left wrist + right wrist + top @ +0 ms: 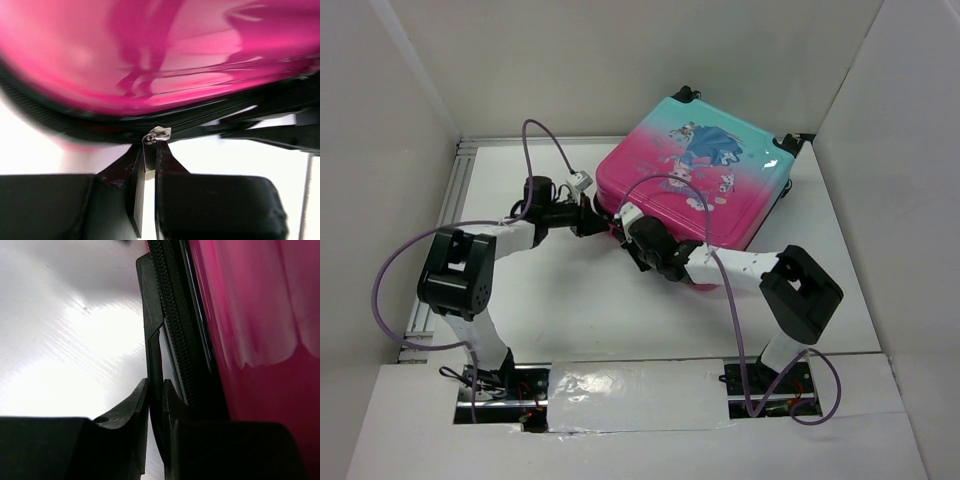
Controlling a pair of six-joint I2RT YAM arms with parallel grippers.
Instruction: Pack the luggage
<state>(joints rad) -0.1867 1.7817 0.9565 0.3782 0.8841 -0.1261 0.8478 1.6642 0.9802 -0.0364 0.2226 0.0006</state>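
The luggage (pixel 700 175) lies flat and closed at the back of the table, with a pink-to-teal shell and a princess print facing up. My left gripper (pixel 600 215) is at its near-left edge. In the left wrist view the gripper (pixel 150 156) is shut on the metal zipper pull (pixel 149 167), which hangs from the slider (pixel 157 134) under the pink shell (pixel 165 60). My right gripper (pixel 638 245) is at the near edge. In the right wrist view it (pixel 156 390) is shut on a thin black trim strip (pixel 154 352) beside the zipper teeth (pixel 175 315).
White walls enclose the table on the left, back and right. An aluminium rail (pixel 440 240) runs along the left side. A cardboard panel with clear tape (pixel 620 385) covers the near edge between the arm bases. The luggage's wheels (pixel 685 93) point toward the back wall.
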